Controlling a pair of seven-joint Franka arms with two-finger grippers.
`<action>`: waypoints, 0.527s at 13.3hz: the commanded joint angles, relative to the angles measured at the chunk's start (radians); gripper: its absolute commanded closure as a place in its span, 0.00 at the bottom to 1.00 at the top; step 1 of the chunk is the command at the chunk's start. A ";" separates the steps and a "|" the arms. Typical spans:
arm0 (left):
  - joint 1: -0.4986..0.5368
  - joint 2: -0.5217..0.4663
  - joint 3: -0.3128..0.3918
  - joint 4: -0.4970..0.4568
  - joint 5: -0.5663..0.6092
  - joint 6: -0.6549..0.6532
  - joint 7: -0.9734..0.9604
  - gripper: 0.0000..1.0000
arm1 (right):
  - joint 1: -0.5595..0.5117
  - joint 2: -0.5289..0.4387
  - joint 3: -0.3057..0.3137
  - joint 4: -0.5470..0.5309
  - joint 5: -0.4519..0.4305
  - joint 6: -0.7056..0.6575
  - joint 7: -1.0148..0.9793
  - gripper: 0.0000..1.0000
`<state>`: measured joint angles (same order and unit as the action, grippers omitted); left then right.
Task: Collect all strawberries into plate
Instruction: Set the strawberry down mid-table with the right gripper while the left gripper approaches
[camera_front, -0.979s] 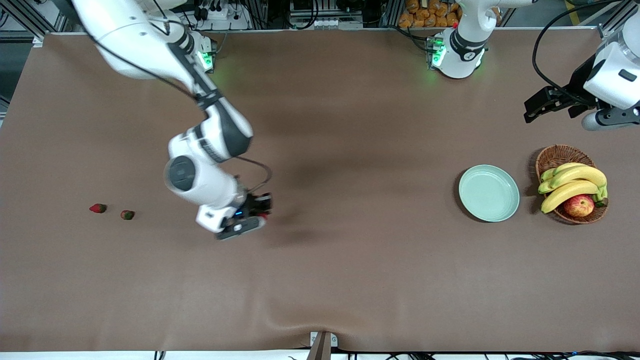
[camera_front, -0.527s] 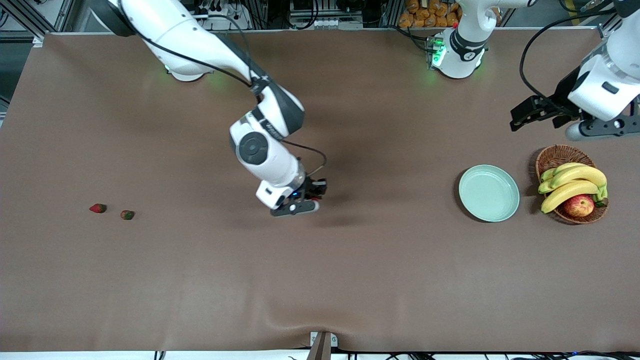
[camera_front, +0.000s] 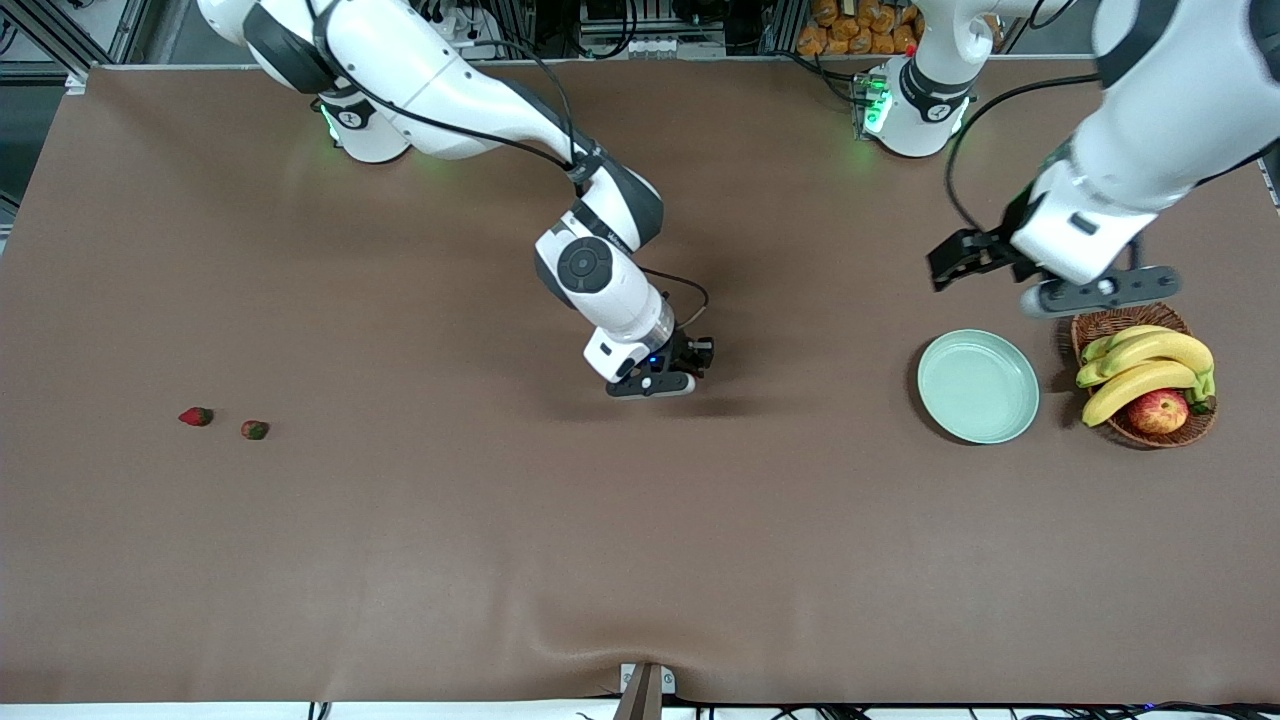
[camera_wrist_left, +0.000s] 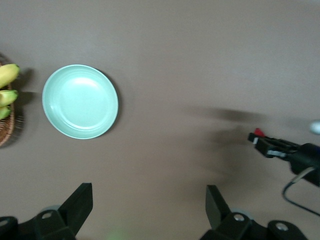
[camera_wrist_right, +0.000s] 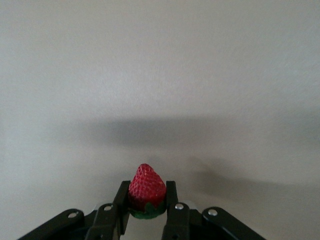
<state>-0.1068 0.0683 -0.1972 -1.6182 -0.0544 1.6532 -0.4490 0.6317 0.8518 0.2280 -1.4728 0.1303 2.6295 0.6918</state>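
Since the earlier frames, our right gripper (camera_front: 697, 357) has carried its strawberry (camera_wrist_right: 147, 189) from near the right arm's end toward mid-table, and our left gripper (camera_front: 955, 262) has swung in over the table just beside the plate (camera_front: 978, 386). We see the right gripper's fingers (camera_wrist_right: 172, 200) pinching that berry, cap down between them. Our left gripper's fingers (camera_wrist_left: 79, 200) stand spread wide, holding nothing. Two more strawberries (camera_front: 196, 416) (camera_front: 255, 430) lie close together toward the right arm's end. Beside the plate sits a basket (camera_front: 1118, 312) of bananas (camera_front: 1140, 370) and an apple (camera_front: 1158, 411).
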 joint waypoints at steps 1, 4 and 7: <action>0.003 0.037 -0.021 0.003 -0.001 0.039 -0.055 0.00 | 0.032 0.047 -0.021 0.048 -0.005 0.032 0.025 1.00; -0.016 0.071 -0.047 0.001 0.001 0.071 -0.158 0.00 | 0.039 0.053 -0.026 0.046 -0.006 0.032 0.025 0.01; -0.043 0.097 -0.047 0.001 0.004 0.097 -0.197 0.00 | 0.039 0.041 -0.045 0.046 -0.008 0.029 0.021 0.00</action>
<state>-0.1344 0.1540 -0.2439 -1.6212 -0.0544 1.7275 -0.6129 0.6552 0.8912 0.2055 -1.4514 0.1296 2.6621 0.6958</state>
